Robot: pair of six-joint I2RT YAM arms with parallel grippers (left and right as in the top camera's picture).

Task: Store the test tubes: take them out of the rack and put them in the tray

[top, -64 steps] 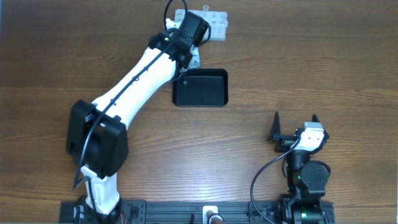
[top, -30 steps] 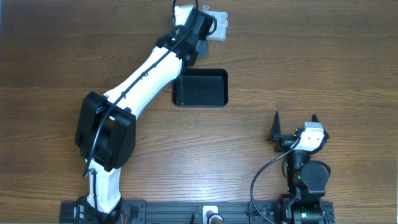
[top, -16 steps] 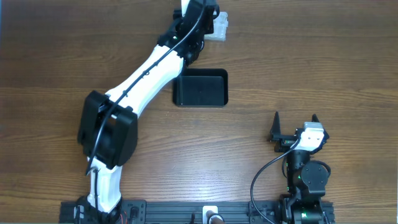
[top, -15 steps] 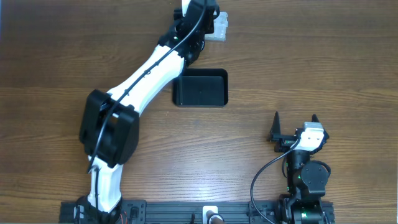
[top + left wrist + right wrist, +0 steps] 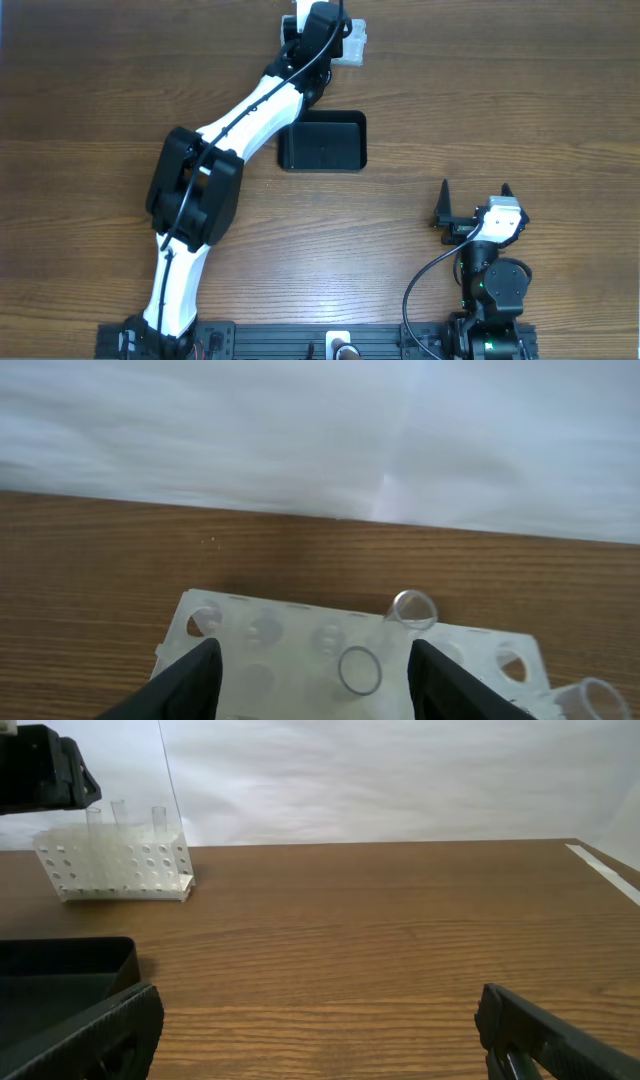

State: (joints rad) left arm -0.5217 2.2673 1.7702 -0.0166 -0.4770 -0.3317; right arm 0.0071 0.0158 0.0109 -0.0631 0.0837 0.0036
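Observation:
The clear plastic rack (image 5: 352, 42) stands at the table's far edge, above the black tray (image 5: 322, 142), whose floor is bare. My left gripper (image 5: 318, 25) hangs over the rack, open. In the left wrist view the left gripper (image 5: 315, 660) has its fingers either side of a clear tube's rim (image 5: 360, 670). A second tube (image 5: 412, 610) stands just beyond it and a third (image 5: 590, 700) off to the side. The right wrist view shows the rack (image 5: 115, 865) with three tubes standing in it. My right gripper (image 5: 472, 205) rests open near its base, holding nothing.
Bare wooden table (image 5: 520, 90) stretches right of the tray and the rack. A white wall (image 5: 300, 430) rises just behind the rack. The left arm's white links (image 5: 240, 110) slant across the table's left half.
The left arm has stretched farther up the table, bringing its gripper from the rack's near side to over the rack. The right arm has not moved.

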